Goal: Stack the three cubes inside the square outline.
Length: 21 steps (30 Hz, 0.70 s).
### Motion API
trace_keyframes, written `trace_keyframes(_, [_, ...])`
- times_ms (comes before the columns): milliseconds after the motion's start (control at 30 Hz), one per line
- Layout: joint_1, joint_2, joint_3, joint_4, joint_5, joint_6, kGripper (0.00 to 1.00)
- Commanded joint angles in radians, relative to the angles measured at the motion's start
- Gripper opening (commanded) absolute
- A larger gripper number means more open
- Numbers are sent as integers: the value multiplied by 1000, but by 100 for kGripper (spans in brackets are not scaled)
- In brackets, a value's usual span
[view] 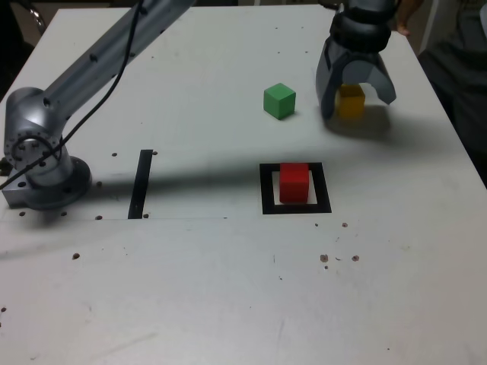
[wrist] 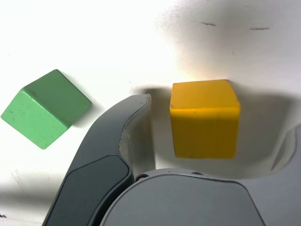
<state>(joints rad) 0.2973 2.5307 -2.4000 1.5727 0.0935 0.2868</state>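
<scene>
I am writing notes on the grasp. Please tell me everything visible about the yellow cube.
The yellow cube is a small solid block with matte, evenly coloured faces and slightly worn edges. It sits flat on the white table, outside the square outline, between the open jaws of the gripper. There is a gap at each finger, so nothing but the table touches it.

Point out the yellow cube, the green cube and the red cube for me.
yellow cube [wrist: 204, 117], wrist view, front face.
green cube [view: 279, 100], exterior view, middle of the cube.
red cube [view: 294, 183], exterior view, front face.
</scene>
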Motion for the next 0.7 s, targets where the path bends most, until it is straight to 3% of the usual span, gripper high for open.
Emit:
trace_keyframes(0, [2, 6, -7, 14, -2, -10, 88])
trace_keyframes(167, [2, 11, -8, 24, -12, -27, 69])
trace_keyframes(400, [0, 14, -21, 20, -10, -31, 29])
trace_keyframes(500, [-2, 14, -27, 19, -8, -29, 23])
trace_keyframes(667, [-3, 14, -28, 22, -8, -29, 22])
